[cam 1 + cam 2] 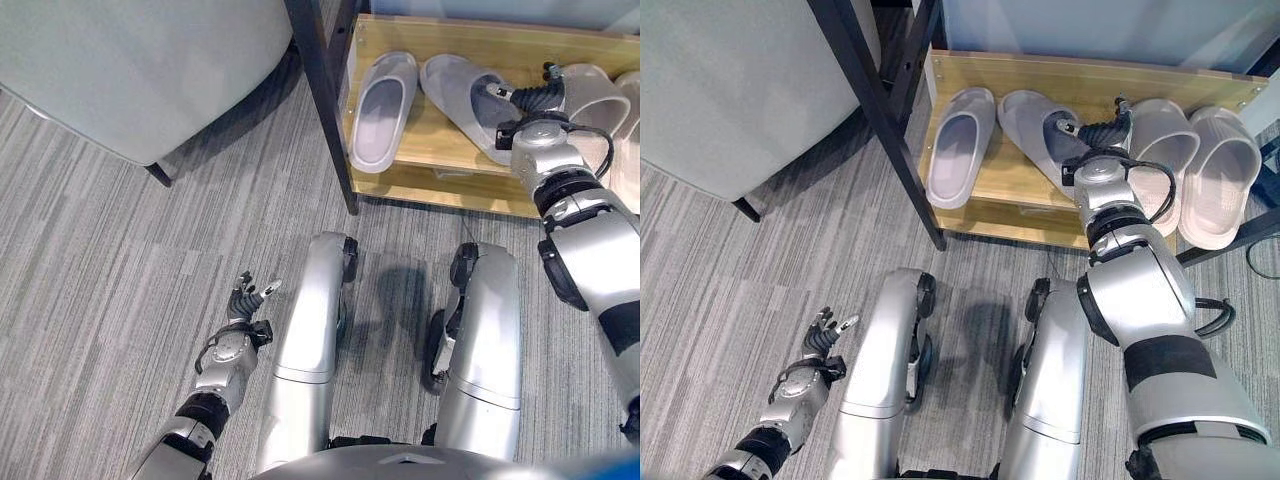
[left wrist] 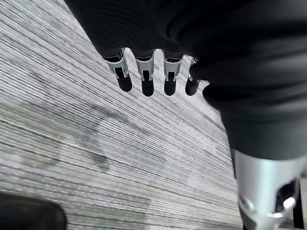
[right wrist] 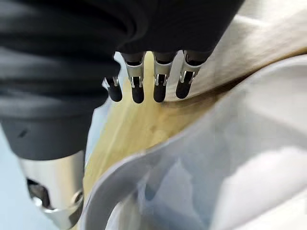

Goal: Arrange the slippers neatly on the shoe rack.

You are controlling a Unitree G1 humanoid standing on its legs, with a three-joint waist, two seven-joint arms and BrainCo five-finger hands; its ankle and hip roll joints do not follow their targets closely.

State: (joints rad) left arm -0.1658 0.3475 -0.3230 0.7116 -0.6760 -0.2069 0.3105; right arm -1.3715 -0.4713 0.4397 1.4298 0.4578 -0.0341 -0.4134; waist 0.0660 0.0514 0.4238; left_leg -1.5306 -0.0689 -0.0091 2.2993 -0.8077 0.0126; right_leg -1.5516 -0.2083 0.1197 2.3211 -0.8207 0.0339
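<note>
On the wooden shoe rack [image 1: 1020,190], the right hand [image 1: 1095,135] hovers slack-fingered, gripping nothing, over the skewed grey slipper [image 1: 1040,125]; a careless push could knock it into the straight grey slipper [image 1: 958,145] or the beige pair [image 1: 1195,170], while the left hand [image 1: 245,300] idles, fingers relaxed, over carpet.

Slippers [image 1: 1095,140] side by side on shoe rack [image 1: 1015,180]

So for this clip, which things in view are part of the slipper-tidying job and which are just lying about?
Part of the job:
- wooden shoe rack
- two grey slippers
- two beige slippers
- right hand over the tilted grey slipper
- left hand, low over the carpet

Just lying about:
- grey chair
- black frame post
</note>
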